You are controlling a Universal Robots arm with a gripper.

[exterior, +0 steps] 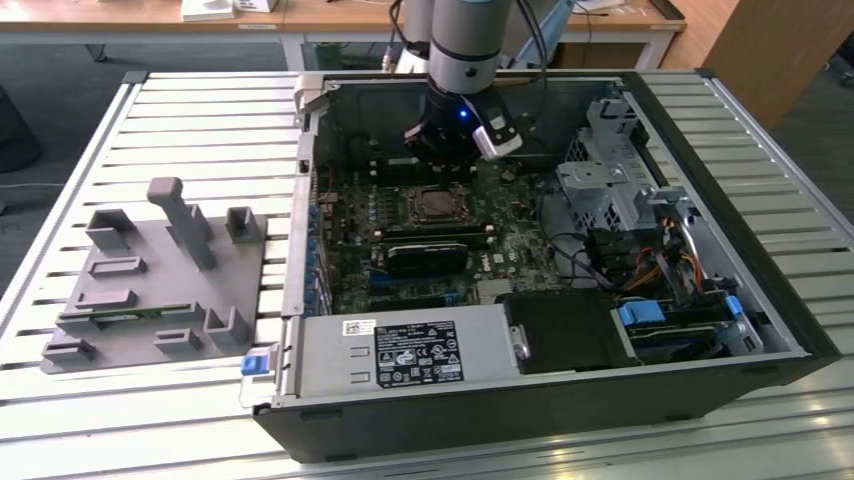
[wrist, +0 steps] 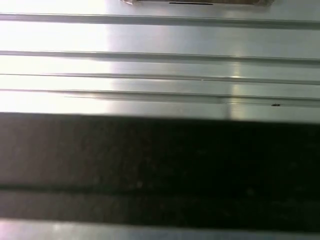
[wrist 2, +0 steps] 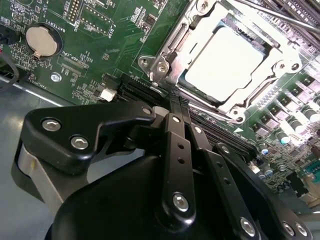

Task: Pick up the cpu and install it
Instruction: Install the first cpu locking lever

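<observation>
A slatted metal table [exterior: 174, 110] is carrying everything in the exterior view, and its pale ribs are also showing in the first wrist view above a dark band. On it an open computer case [exterior: 747, 330] is lying on its side, taking up the middle and the exterior view's right. Inside the case a green motherboard [exterior: 400, 215] is facing up, with a labelled power supply box [exterior: 400, 355] lying along the near edge and a silver drive cage [exterior: 607, 190] standing toward the exterior view's right. On the exterior view's left, well apart from the case's interior, a grey plastic tray [exterior: 154, 290] with upright blocks is sitting on the table.

The arm [exterior: 467, 45] is reaching down from the far side into the case, and its gripper [exterior: 447, 150] is hanging over the far part of the motherboard, just beyond the socket frame [exterior: 435, 204]. In the second wrist view the gripper's black linkages [wrist 2: 175, 150] are drawing together toward one point near the socket's metal frame [wrist 2: 165, 65]; the claw is clenched, with nothing in it.

The cpu [wrist 2: 225, 65] is lying flat inside the socket, its pale top facing up, with the bright metal frame surrounding it. A round coin battery [wrist 2: 42, 40] is sitting on the board off to one side.
</observation>
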